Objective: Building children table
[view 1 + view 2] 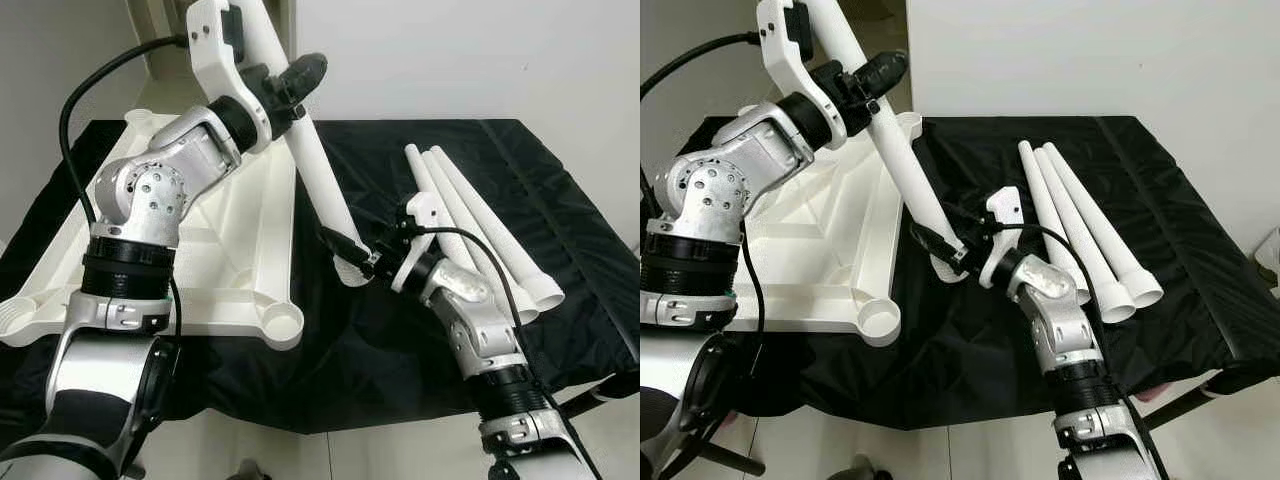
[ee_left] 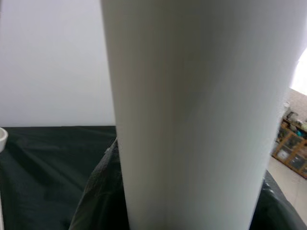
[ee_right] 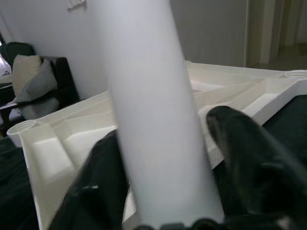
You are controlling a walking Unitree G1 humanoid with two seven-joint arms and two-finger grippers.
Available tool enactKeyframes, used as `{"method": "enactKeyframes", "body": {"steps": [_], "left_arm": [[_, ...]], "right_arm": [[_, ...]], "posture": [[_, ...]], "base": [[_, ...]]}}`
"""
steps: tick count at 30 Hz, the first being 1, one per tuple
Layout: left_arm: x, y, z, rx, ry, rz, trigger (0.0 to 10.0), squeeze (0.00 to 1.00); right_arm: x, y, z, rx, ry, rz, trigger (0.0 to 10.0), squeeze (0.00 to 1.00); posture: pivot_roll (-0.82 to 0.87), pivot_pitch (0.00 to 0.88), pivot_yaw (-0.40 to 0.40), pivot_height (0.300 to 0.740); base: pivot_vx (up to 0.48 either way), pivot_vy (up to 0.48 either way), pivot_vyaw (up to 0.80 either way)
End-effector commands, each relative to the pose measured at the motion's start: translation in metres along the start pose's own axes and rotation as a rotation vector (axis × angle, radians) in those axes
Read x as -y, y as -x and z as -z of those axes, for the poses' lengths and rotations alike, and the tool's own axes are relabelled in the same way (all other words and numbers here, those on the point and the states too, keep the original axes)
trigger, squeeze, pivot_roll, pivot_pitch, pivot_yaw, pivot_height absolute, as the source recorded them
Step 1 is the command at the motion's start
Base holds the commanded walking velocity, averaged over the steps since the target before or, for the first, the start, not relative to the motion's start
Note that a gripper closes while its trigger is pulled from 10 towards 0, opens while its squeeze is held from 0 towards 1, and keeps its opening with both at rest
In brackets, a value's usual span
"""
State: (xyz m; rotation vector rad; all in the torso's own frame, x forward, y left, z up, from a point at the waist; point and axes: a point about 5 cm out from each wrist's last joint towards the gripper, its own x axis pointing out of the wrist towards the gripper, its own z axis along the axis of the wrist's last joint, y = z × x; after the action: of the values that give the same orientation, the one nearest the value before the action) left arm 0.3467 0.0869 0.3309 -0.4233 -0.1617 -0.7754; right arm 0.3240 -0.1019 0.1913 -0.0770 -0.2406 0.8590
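A long white table leg (image 1: pixel 318 178) slants down from upper left to the middle of the table, and both grippers are around it. My left gripper (image 1: pixel 290 85) is shut on its upper part, raised above the upturned white table top (image 1: pixel 240 250). My right gripper (image 1: pixel 352 255) is open around the lower, wider end, well above the black cloth (image 1: pixel 400 350) beside the table top's right edge. In the right wrist view a black finger (image 3: pixel 254 158) stands on each side of the leg (image 3: pixel 158 120). The leg (image 2: pixel 192 120) takes up most of the left wrist view.
Three more white legs (image 1: pixel 480 220) lie side by side on the cloth right of my right arm. A round leg socket (image 1: pixel 281 322) sits at the table top's near corner. A white wall stands behind, with pale floor below the front edge.
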Motion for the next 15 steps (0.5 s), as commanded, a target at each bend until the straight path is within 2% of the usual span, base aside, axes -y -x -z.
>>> {"method": "enactKeyframes", "body": {"steps": [1,3,8,9,11,12,15], "left_arm": [[0.031,0.0,-0.007,0.006,-0.047,0.392,10.0,0.0],[0.036,-0.001,-0.005,-0.002,-0.088,0.4,10.0,0.0],[0.043,-0.002,0.0,-0.018,-0.126,0.411,10.0,0.0],[0.047,-0.002,0.001,-0.019,-0.133,0.421,10.0,0.0],[0.049,-0.003,0.002,-0.019,-0.137,0.429,10.0,0.0],[0.057,-0.003,0.003,-0.019,-0.173,0.457,10.0,0.0],[0.06,-0.003,0.003,-0.019,-0.188,0.466,10.0,0.0]], "right_arm": [[0.003,-0.001,0.0,-0.009,-0.03,0.019,10.0,1.0],[0.007,-0.003,-0.002,-0.04,-0.022,0.034,10.0,1.0],[0.013,-0.007,-0.004,-0.118,0.03,0.027,10.0,1.0],[0.014,-0.008,-0.004,-0.145,0.035,0.009,10.0,0.0],[0.015,-0.009,-0.004,-0.161,0.036,-0.003,10.0,0.0],[0.018,-0.011,-0.004,-0.247,0.039,-0.024,10.0,0.0],[0.02,-0.012,-0.004,-0.279,0.038,-0.027,10.0,0.0]], "posture": [[-0.04,0.01,0.033,0.74],[-0.04,0.008,0.032,0.74],[-0.04,0.002,0.027,0.74],[-0.04,0.0,0.023,0.74],[-0.04,0.0,0.023,0.74],[-0.04,0.0,0.017,0.74],[-0.04,0.0,0.017,0.74]], "base": [[0.0,0.0,0.0],[0.0,0.0,0.0],[0.0,0.0,0.0],[0.0,0.0,0.0],[0.0,0.0,0.0],[0.0,0.0,0.0],[0.0,0.0,0.0]]}}
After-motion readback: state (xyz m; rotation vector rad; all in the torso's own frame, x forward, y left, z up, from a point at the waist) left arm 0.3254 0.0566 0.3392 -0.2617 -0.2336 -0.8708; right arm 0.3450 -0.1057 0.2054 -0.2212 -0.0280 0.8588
